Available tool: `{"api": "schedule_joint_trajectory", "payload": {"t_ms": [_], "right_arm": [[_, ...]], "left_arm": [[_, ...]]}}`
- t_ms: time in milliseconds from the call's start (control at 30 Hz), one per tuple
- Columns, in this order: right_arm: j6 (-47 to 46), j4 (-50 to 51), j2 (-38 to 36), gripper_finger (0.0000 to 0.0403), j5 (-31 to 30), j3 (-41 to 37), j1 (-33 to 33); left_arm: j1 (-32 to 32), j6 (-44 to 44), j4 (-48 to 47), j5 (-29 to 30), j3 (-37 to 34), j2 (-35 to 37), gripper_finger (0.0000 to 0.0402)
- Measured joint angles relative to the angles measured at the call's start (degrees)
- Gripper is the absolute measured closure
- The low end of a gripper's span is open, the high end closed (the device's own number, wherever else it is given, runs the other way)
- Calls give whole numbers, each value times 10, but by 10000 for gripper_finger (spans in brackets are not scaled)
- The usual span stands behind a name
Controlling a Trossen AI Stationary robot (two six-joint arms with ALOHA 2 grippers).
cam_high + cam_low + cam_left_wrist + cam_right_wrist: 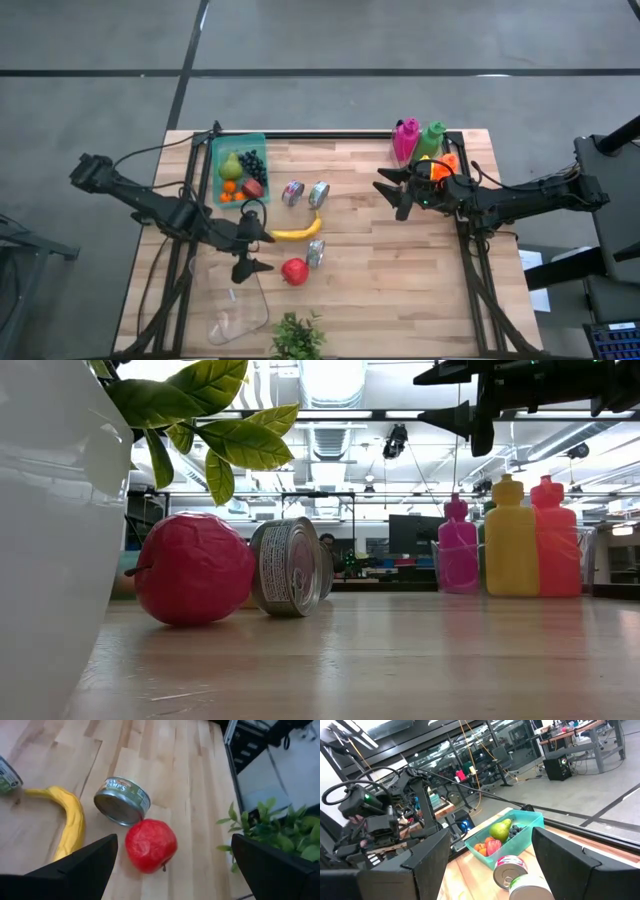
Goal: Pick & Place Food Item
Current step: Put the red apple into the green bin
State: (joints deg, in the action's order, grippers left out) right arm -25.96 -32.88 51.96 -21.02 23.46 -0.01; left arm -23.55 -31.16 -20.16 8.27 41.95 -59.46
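A red apple (294, 271) lies on the wooden table, against a tin can on its side (315, 253). It also shows in the left wrist view (150, 845) and the low view (192, 568). A banana (297, 231) lies just beyond it. My left gripper (254, 251) is open above the table, just left of the apple. In the left wrist view (175, 865) the apple sits between the fingers, which do not touch it. My right gripper (392, 192) is open and hovers in front of the bottles, pointing left. A green tray of fruit (240, 168) stands at the far left.
Two more cans (291, 193) (318, 194) lie between the tray and my right gripper. Pink, green and orange bottles (420, 140) stand at the far right corner. A potted plant (297, 337) and a clear plastic container (240, 310) sit at the near edge. Bare wood lies right of the apple.
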Motion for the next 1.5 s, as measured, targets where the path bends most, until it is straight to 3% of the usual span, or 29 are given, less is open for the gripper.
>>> {"api": "schedule_joint_trajectory", "payload": {"t_ms": [200,500,1000,1500], "right_arm": [[0,0,0,126,0,0,0],[0,0,0,126,0,0,0],[0,0,0,126,0,0,0],[0,0,0,126,0,0,0]], "left_arm": [[0,33,7,-4,0,-7,9],[0,70,7,-47,0,-72,9],[0,125,103,-49,-1,-106,9],[26,128,151,-71,-2,-224,9]]}}
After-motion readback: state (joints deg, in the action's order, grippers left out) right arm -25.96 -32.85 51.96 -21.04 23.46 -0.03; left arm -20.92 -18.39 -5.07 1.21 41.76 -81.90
